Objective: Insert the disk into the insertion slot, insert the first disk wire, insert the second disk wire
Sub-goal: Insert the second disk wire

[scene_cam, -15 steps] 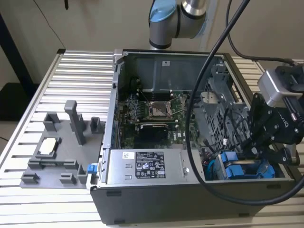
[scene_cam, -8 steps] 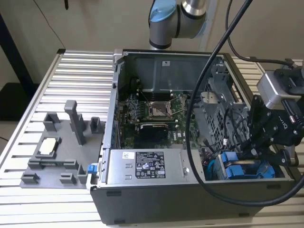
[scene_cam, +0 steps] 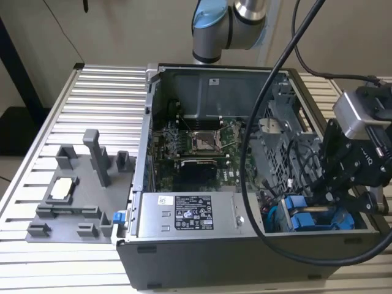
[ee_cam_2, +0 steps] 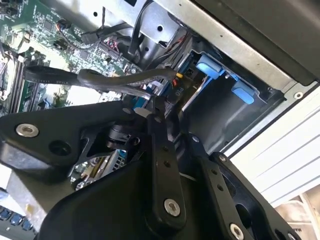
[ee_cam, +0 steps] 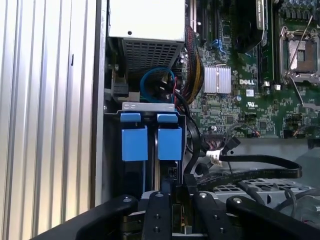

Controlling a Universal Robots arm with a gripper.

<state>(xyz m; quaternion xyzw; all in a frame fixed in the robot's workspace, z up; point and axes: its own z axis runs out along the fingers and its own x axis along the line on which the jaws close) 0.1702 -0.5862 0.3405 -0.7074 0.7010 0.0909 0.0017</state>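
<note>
While the black hand [scene_cam: 327, 195] hangs low inside the open computer case [scene_cam: 202, 257], at the corner on the exterior view's right, its fingers are slightly open — dark cables crowd them. Just beside it sits the disk [ee_cam: 170, 142] with its blue tabs, standing in its slot in the metal bay. Farther off lie the green board [ee_cam: 250, 90] and the ribbed table [scene_cam: 92, 92] — with a grey tray [scene_cam: 73, 196] on it.

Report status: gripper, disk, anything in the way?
Gripper low in drive bay, fingers slightly open. Disk seated in slot, blue tabs showing. Black cables lie beside bay.
</note>
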